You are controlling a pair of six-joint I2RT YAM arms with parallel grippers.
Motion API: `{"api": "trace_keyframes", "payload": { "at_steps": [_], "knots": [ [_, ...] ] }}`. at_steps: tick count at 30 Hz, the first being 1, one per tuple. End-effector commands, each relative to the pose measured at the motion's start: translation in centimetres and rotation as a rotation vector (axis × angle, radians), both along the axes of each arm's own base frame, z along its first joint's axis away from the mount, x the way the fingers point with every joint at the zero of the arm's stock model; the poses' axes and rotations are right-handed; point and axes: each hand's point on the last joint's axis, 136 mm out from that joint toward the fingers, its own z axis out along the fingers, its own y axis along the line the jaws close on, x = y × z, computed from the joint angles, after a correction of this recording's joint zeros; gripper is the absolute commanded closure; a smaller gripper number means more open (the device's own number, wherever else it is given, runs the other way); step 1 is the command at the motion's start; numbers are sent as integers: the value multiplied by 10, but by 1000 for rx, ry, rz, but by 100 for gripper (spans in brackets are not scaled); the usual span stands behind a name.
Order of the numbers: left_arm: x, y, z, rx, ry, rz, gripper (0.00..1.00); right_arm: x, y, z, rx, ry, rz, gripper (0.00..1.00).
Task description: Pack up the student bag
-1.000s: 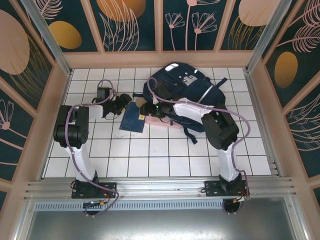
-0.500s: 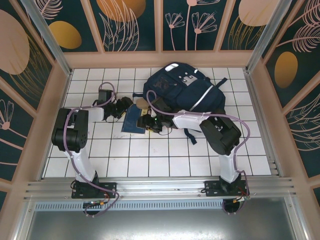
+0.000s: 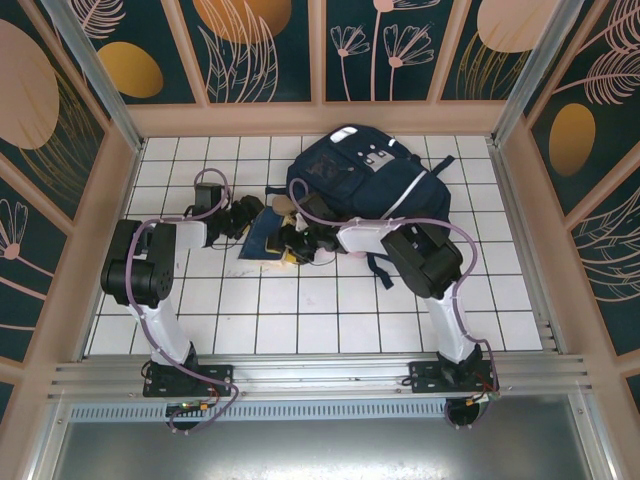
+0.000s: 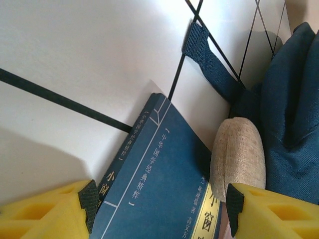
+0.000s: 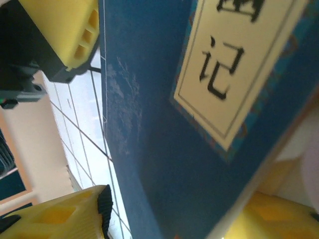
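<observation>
Bag [image 3: 375,185] lies at the table's [image 3: 300,320] 12 o'clock, near the back edge. Book [image 3: 262,238] sits just beside it at its 8 o'clock. Left gripper [image 4: 159,211] straddles the book's corner, jaws wide. Right gripper [image 5: 164,219] is likewise wide over the cover. Open room lies toward 6 o'clock.

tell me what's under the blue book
White tiled table shows past a corner of the book; anything directly beneath is hidden by its cover.

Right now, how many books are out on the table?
1. The blue book lies on the tiled table beside the student bag. More could be hidden under the right arm or the bag.
</observation>
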Motion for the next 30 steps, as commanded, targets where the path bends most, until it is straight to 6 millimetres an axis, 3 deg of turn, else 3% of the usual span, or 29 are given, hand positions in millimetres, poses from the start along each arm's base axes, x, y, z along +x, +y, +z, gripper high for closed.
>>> {"api": "trace_keyframes", "payload": {
  "at_steps": [1,5,11,16,20,23,27,30],
  "knots": [
    [-62,-6,-57,-17,297,-17,30,23,20,13,84,-57,-13,45],
    [-62,-5,-58,-20,299,-2,30,33,28,29,96,-88,-16,55],
    [-61,-5,-57,-19,298,0,31,38,28,31,86,-102,-26,69],
    [-54,-1,-43,16,272,-6,30,31,23,41,95,-105,-27,71],
    [-44,14,-15,93,218,22,28,29,22,65,115,-134,-20,70],
    [-40,37,18,140,155,71,27,27,22,85,141,-153,-12,70],
    [-48,71,49,137,108,136,26,24,26,116,191,-178,7,70],
    [-60,70,58,84,95,112,25,20,28,139,223,-210,17,70]
  ]
}}
